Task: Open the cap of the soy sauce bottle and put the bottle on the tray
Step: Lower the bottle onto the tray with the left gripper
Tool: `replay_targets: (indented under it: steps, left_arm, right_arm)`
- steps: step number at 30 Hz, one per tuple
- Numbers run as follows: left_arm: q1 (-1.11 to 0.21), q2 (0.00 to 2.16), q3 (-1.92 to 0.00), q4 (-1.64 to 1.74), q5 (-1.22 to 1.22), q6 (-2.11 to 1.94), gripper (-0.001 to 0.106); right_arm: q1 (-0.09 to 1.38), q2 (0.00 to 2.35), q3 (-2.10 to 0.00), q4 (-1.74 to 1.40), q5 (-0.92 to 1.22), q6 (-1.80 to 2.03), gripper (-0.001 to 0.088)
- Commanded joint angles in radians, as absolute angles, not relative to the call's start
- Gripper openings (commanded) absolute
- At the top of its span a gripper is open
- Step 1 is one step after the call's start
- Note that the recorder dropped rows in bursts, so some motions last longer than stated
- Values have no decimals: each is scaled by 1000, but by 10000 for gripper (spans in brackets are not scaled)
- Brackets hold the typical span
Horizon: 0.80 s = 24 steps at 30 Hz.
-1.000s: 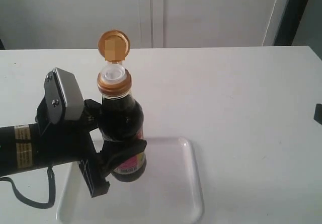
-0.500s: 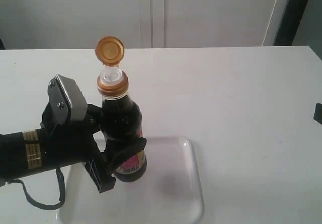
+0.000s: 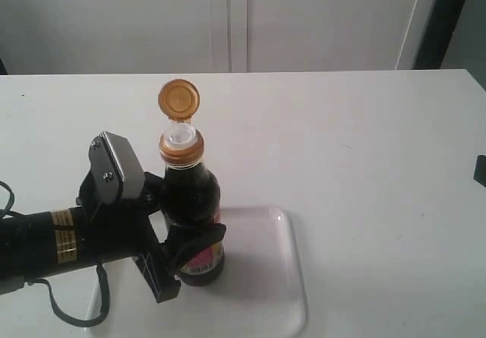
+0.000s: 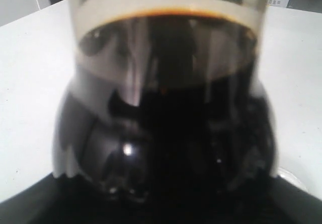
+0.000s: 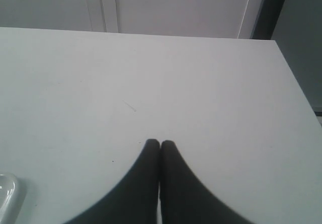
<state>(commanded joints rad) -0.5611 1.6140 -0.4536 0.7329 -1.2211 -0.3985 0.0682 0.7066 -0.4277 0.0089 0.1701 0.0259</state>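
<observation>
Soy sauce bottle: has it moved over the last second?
Yes. The soy sauce bottle, gripped by the left tool, has dropped lower and slightly rightward against the tray, its base now near the tray.

The flat white plastic tray (image 3: 262,277) runs off the exterior view's lower edge, and the black left arm covers its near-left part. The left gripper (image 3: 186,247) hides the small dark glass soy sauce bottle (image 3: 191,201)'s lower side. The left wrist view blurs the bottle, cropping its neck.

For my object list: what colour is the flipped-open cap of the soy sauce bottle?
The cap is golden-orange, seen best in the exterior view.
</observation>
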Motion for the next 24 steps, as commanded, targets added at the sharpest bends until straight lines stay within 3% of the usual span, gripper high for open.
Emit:
replay_targets:
  steps: [10,12,14,18,21,23,24]
  left_arm:
    - [-561,1657,-436,723,-1221,-392,0]
    - [-561,1658,-430,723,-1221,-392,49]
    - [-561,1658,-430,727,-1221,-392,182]
    - [-561,1656,-430,708,-1221,-392,551]
    - [-561,1652,-430,664,-1221,-402,893]
    - [-561,1652,-430,628,-1221,-419,1043]
    - [-561,1652,-430,623,-1221,-422,1054]
  right_arm:
    - [68,707,-428,9,164,30,0]
    - [68,707,-428,9,164,30,0]
    - [68,707,-428,9,164,30,0]
    - [68,707,-428,9,164,30,0]
    - [68,707,-428,9,164,30,0]
    - [68,707,-428,9,164,30,0]
    - [68,707,-428,9,164,30,0]
